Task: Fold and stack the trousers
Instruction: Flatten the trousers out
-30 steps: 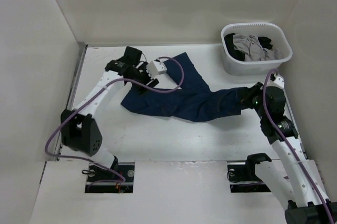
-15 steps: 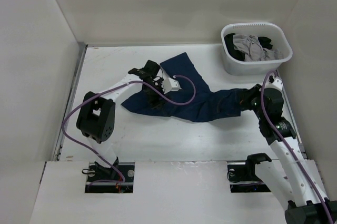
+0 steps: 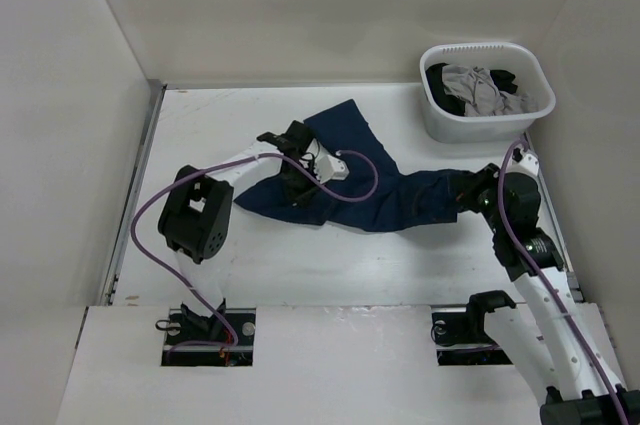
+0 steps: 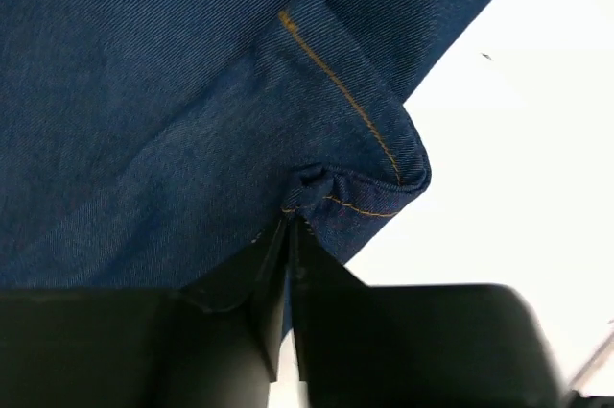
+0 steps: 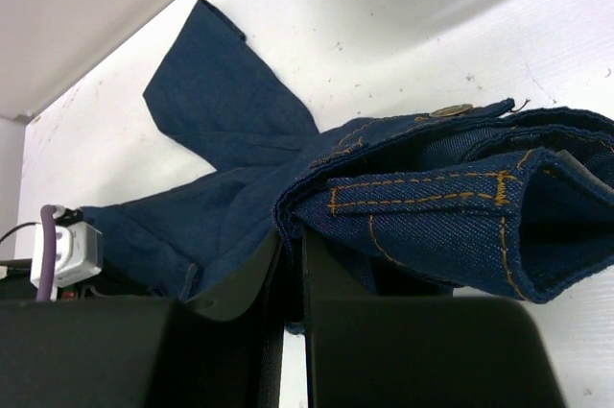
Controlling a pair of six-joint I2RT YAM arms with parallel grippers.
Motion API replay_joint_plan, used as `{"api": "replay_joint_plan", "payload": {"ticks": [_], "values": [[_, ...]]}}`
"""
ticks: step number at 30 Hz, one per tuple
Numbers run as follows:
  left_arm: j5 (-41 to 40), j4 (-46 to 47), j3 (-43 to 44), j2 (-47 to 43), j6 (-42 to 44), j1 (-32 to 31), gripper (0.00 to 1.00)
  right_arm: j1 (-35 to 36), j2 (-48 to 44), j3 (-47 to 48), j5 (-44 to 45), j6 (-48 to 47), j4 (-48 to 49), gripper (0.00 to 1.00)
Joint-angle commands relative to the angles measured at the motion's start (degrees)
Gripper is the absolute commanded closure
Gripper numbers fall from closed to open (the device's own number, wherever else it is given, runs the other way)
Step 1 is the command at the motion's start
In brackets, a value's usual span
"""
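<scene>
Left fingers (image 4: 240, 283) tight on trousers (image 4: 144, 91), wrist low.

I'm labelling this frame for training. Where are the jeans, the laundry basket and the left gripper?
jeans (image 3: 410, 201): top view, mid-leg fabric.
laundry basket (image 3: 470, 129): top view, near wall.
left gripper (image 4: 289, 224): left wrist view, between fingertips pinching the hem.

Dark navy trousers (image 3: 370, 190) with orange-tan stitching; white table (image 3: 200, 125); pale grey basket (image 3: 487, 127); purple cables (image 3: 345, 170).
</scene>
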Motion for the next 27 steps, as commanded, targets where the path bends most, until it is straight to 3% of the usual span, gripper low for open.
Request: {"api": "replay_joint_plan", "payload": {"ticks": [1, 5, 9, 12, 15, 18, 21, 25, 27], "values": [[-2.6, -1.5, 3.0, -6.2, -3.8, 2.8, 1.0, -0.5, -0.3, 0.3, -0.7, -0.1, 1.1, 1.0], [-8.3, -0.7, 11.1, -10.9, -15.4, 15.3, 1.0, -1.4, 3.3, 3.0, -2.4, -0.3, 2.6, 1.0], [-5.3, -4.7, 19.0, -12.5, -17.0, 32.1, 1.0, -5.6, 8.1, 10.1, -6.9, -2.2, 3.7, 1.0], [0.5, -6.9, 16.7, -14.8, -15.1, 35.4, 1.0, -7.9, 10.8, 13.6, -10.7, -2.3, 4.8, 1.0], [-2.4, -5.9, 13.7, -17.4, -17.8, 36.6, 1.0, -8.5, 11.9, 14.9, -11.9, -1.8, 4.7, 1.0], [-4.6, -2.3, 12.3, -18.7, -21.5, 48.0, 1.0, -11.2, 12.6, 16.3, -13.2, -1.8, 4.8, 1.0], [-8.9, -1.1, 15.8, -14.8, -21.1, 60.0, 1.0, -16.4, 16.3, 20.5, -17.1, -1.7, 4.6, 1.0], [-10.0, -2.5, 19.4, -13.2, -16.1, 69.9, 1.0, -22.9, 19.8, 27.3, -22.3, 2.7, 4.0, 1.0], [-10.3, -2.6, 17.0, -14.7, -12.4, 73.3, 1.0, -24.5, 19.1, 25.9, -23.9, 5.1, 2.7, 1.0]]}}
